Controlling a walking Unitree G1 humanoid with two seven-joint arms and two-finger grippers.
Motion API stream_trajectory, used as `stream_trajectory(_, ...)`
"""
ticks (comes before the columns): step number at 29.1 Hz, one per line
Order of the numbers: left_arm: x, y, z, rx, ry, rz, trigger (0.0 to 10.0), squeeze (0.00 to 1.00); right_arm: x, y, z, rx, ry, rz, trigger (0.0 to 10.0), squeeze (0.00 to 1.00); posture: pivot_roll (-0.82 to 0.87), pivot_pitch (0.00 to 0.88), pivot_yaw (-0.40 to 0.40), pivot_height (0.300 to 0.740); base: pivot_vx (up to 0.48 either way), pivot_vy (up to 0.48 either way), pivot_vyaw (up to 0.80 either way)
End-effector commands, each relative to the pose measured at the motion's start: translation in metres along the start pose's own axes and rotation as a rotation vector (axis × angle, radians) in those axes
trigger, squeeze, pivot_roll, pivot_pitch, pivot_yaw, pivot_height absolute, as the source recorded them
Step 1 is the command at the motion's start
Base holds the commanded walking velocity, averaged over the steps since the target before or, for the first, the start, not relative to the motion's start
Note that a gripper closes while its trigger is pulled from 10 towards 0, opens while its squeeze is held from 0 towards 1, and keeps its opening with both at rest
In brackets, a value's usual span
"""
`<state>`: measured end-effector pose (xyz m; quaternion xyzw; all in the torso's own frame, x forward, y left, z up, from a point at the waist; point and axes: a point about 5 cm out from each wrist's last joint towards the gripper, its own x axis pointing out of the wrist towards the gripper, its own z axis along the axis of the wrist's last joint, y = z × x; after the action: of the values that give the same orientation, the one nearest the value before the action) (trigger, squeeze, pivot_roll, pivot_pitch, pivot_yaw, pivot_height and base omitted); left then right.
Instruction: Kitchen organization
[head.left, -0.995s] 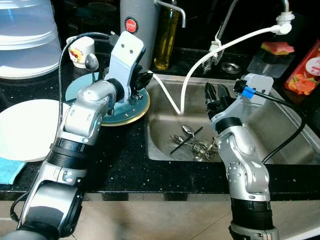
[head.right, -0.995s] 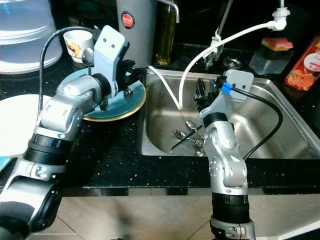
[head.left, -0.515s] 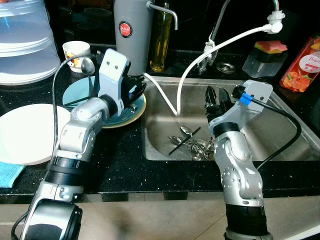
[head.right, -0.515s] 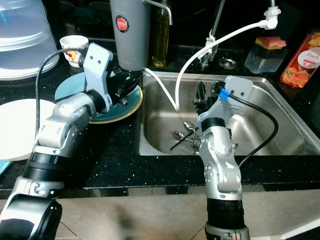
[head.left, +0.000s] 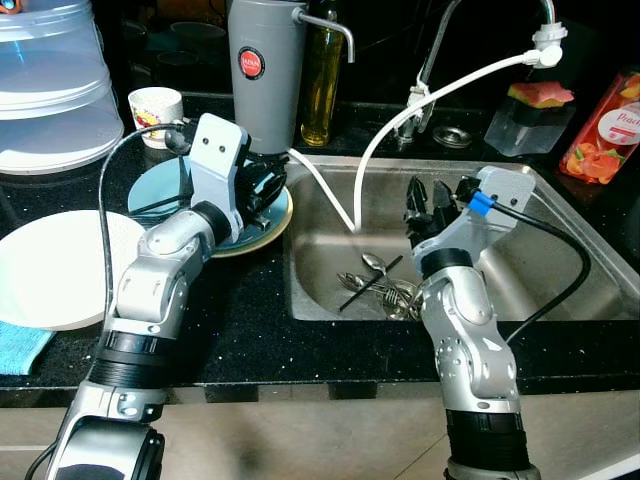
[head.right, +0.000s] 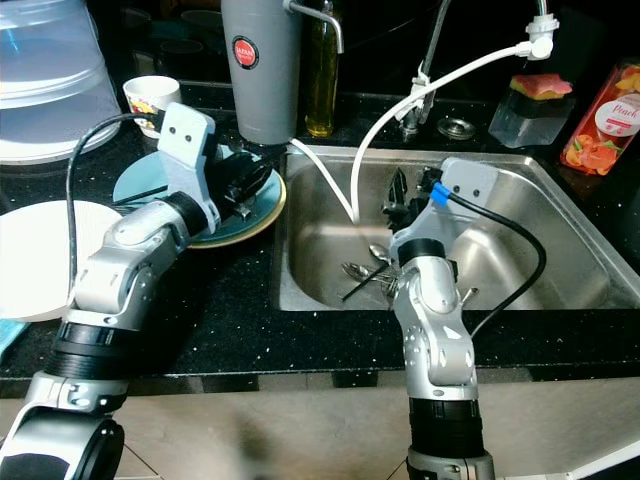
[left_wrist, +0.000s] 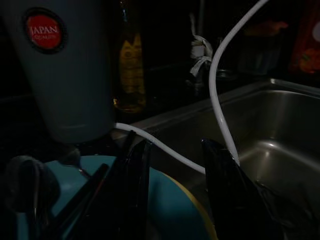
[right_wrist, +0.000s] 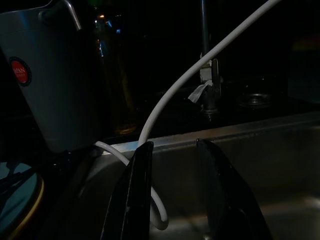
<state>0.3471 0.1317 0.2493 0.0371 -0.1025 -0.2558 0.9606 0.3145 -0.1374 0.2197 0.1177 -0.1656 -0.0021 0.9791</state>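
Observation:
A teal plate (head.left: 152, 188) stacked on a yellow-rimmed plate lies on the black counter left of the sink. My left gripper (head.left: 266, 186) hovers low over its right edge, open and holding nothing. In the left wrist view, a spoon (left_wrist: 22, 182) and dark chopsticks (left_wrist: 87, 192) rest on the plate beside the fingers. My right gripper (head.left: 425, 192) hangs open over the steel sink (head.left: 560, 270), above a pile of spoons and a black chopstick (head.left: 385, 290) on the sink floor.
A white plate (head.left: 50, 265) and a blue cloth (head.left: 18, 345) lie at the left. Behind the teal plate stand a cup (head.left: 157, 102), a grey dispenser (head.left: 258, 70) and an oil bottle (head.left: 322, 70). A white hose (head.left: 400, 110) arcs into the sink.
The camera has shifted and the whole scene with it. My left gripper has come down closer to the teal plate. The right arm has hardly moved.

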Motion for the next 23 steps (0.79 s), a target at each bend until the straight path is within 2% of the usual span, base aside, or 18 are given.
stream_trajectory(1,0.0,-0.004,0.001,0.028,-0.018,-0.014,10.0,0.0,-0.001,-0.003,0.001,-0.006,-0.009,-0.017,10.0,0.0,0.22,0.0,-0.045,0.74,0.0,0.0,0.0)
stream_trajectory(6,0.011,-0.008,0.001,0.064,-0.029,-0.013,10.0,0.0,-0.002,-0.004,0.002,-0.013,-0.017,-0.019,10.0,0.0,0.22,0.0,-0.04,0.74,0.0,0.0,0.0)
stream_trajectory(12,0.006,-0.012,0.001,0.109,-0.043,0.01,10.0,0.0,-0.002,-0.004,0.001,-0.01,-0.015,-0.031,10.0,0.0,0.23,0.0,-0.038,0.74,0.0,0.0,0.0)
stream_trajectory(23,0.002,-0.012,0.004,0.132,-0.06,0.047,10.0,0.0,-0.002,-0.002,0.001,-0.008,-0.004,-0.022,10.0,0.0,0.23,0.0,-0.042,0.74,0.0,0.0,0.0)
